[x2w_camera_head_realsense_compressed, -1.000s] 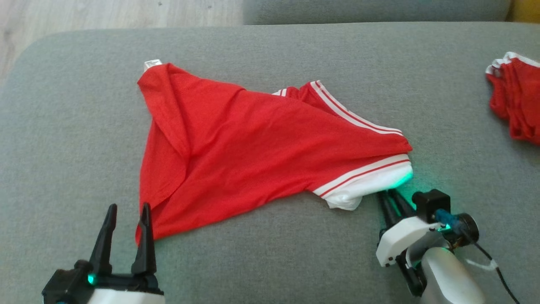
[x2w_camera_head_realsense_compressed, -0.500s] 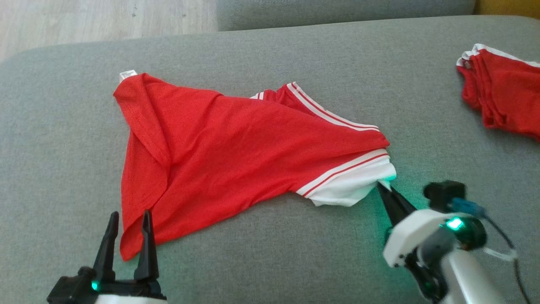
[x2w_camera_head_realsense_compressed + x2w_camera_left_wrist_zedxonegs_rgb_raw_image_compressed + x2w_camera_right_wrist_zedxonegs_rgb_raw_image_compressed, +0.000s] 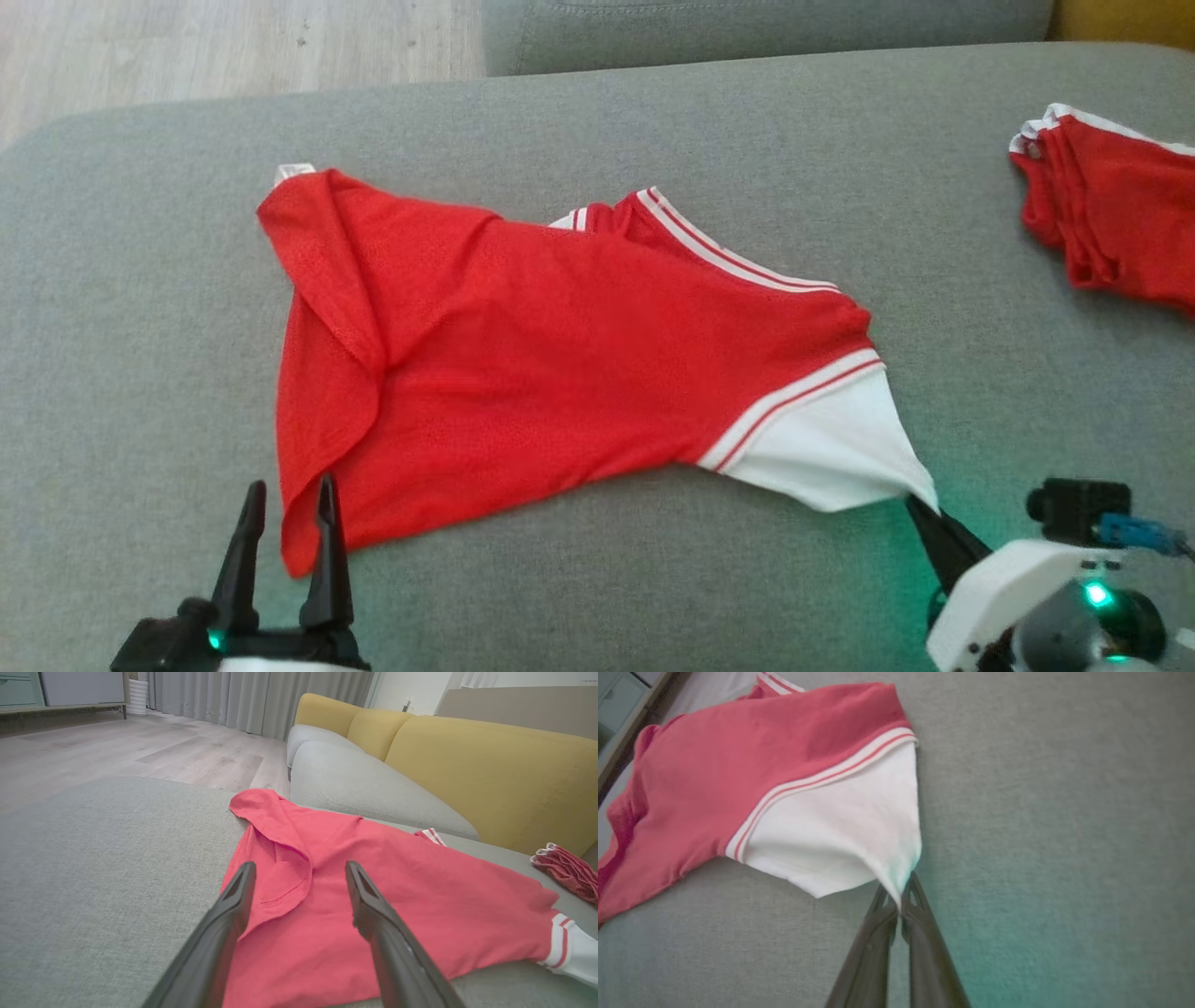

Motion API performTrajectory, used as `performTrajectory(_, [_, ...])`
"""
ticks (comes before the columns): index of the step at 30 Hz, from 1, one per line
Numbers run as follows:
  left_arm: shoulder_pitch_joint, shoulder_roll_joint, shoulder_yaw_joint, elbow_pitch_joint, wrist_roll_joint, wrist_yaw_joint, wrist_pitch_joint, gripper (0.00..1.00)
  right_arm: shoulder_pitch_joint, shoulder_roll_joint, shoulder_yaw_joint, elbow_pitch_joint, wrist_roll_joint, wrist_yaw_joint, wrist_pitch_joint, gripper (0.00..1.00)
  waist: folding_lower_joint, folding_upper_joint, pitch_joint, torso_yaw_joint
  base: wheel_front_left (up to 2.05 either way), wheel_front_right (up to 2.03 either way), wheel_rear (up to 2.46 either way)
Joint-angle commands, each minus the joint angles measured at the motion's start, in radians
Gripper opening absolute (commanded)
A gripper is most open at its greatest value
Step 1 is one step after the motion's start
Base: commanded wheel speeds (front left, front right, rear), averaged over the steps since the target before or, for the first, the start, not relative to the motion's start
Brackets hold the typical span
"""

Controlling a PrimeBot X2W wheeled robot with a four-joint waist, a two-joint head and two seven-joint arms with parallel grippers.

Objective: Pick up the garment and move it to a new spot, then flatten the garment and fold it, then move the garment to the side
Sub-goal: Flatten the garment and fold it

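Pinching garment (image 3: 560,355) by white corner: right pincer (image 3: 920,509) | left pincer (image 3: 289,490) apart | tag (image 3: 295,172) unreadable

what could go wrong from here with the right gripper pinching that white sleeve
The right gripper holds only the tip of the white sleeve, so it may slip out under a pull. With the left gripper open and holding nothing, the garment could drag across the sofa, and its folded-over flap may bunch further.
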Motion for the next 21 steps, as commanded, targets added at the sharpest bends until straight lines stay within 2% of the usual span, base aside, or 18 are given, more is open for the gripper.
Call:
performTrajectory(1, [-0.004,-0.005,0.039,-0.020,0.014,-0.009,-0.009,1.00,-0.010,-0.003,-0.013,-0.045,0.005,0.007,0.027,0.00,0.0000,0.0000,-0.003,-0.003,0.00,0.00,0.00])
performTrajectory(4, [-0.004,-0.006,0.033,-0.008,0.017,-0.011,-0.009,1.00,-0.015,0.000,-0.056,-0.028,-0.020,0.007,0.047,0.00,0.0000,0.0000,-0.004,-0.006,0.00,0.00,0.00])
performTrajectory(5, [-0.005,-0.006,0.030,-0.004,0.018,-0.012,-0.009,1.00,-0.022,0.001,-0.054,-0.021,-0.051,0.007,0.044,0.20,0.0000,0.0000,-0.005,-0.007,0.00,0.00,0.00])
performTrajectory(6, [-0.006,-0.005,0.027,0.000,0.018,-0.012,-0.010,1.00,-0.027,0.001,-0.044,-0.014,-0.088,0.007,0.042,1.00,0.0000,0.0000,-0.006,-0.007,0.00,0.00,0.00])
performTrajectory(14, [0.005,0.002,0.015,0.033,0.022,-0.014,-0.010,1.00,-0.044,0.001,-0.041,0.003,-0.284,0.007,-0.031,1.00,0.0000,0.0000,-0.038,0.005,0.00,0.00,0.00])
performTrajectory(16, [0.014,0.007,0.016,0.038,0.026,-0.014,-0.010,1.00,-0.047,0.001,-0.052,-0.011,-0.325,0.007,-0.086,1.00,0.0000,0.0000,-0.051,0.008,0.00,0.00,0.00])
performTrajectory(21, [0.041,0.022,0.032,0.040,0.043,-0.014,-0.010,1.00,-0.040,0.001,-0.070,-0.024,-0.406,0.007,-0.324,1.00,0.0000,0.0000,-0.098,0.019,0.00,0.00,0.00])
